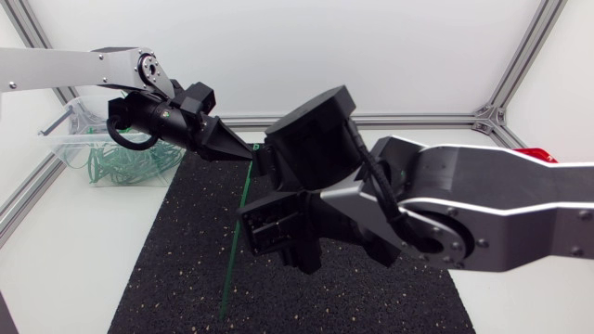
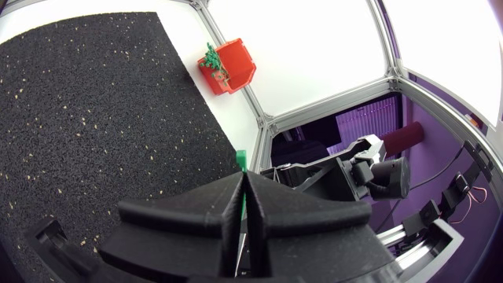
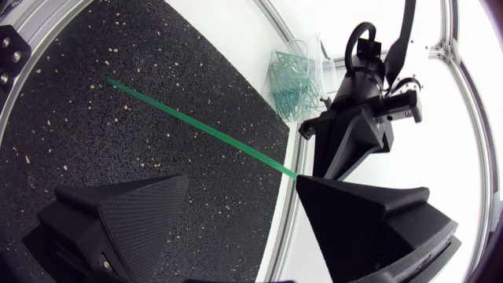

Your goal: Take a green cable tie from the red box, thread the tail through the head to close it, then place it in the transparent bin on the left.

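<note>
My left gripper [image 1: 247,148] [image 2: 242,190] is shut on one end of a green cable tie [image 1: 231,252] [image 3: 204,130]. A short green tip [image 2: 240,160] pokes out past its fingertips. From that grip the long strip hangs down over the black mat [image 1: 176,269]. In the right wrist view the strip runs ahead of my right gripper [image 3: 244,216], which stands open with nothing between its fingers. In the head view my right gripper [image 1: 262,199] sits just right of the hanging tie. The red box [image 2: 232,67] holds more green ties.
The transparent bin [image 1: 70,139] [image 3: 299,79] with several green ties stands at the back left, behind my left arm. A sliver of the red box [image 1: 534,153] shows behind my right arm. Aluminium frame rails [image 1: 19,199] border the table.
</note>
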You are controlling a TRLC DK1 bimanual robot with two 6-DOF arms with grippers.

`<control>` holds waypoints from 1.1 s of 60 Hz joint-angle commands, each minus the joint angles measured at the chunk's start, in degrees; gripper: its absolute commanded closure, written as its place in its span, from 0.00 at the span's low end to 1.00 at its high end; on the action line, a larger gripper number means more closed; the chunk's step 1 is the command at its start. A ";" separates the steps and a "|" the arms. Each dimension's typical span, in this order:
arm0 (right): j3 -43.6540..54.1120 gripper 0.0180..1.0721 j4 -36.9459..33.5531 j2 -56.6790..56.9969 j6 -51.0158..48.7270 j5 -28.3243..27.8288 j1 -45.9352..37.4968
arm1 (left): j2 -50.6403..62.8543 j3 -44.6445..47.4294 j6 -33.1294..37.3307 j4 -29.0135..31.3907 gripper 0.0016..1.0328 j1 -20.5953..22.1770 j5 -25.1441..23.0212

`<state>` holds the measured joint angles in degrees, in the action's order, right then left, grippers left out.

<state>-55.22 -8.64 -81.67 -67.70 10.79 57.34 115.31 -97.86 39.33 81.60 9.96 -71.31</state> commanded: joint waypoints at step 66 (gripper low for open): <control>16.11 0.23 41.08 -12.46 -39.96 5.30 3.30 | 3.17 -1.01 6.90 2.51 0.97 0.15 -0.23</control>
<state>-40.66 30.74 -92.97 -104.27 16.47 60.97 116.92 -97.89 44.25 82.72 10.11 -71.31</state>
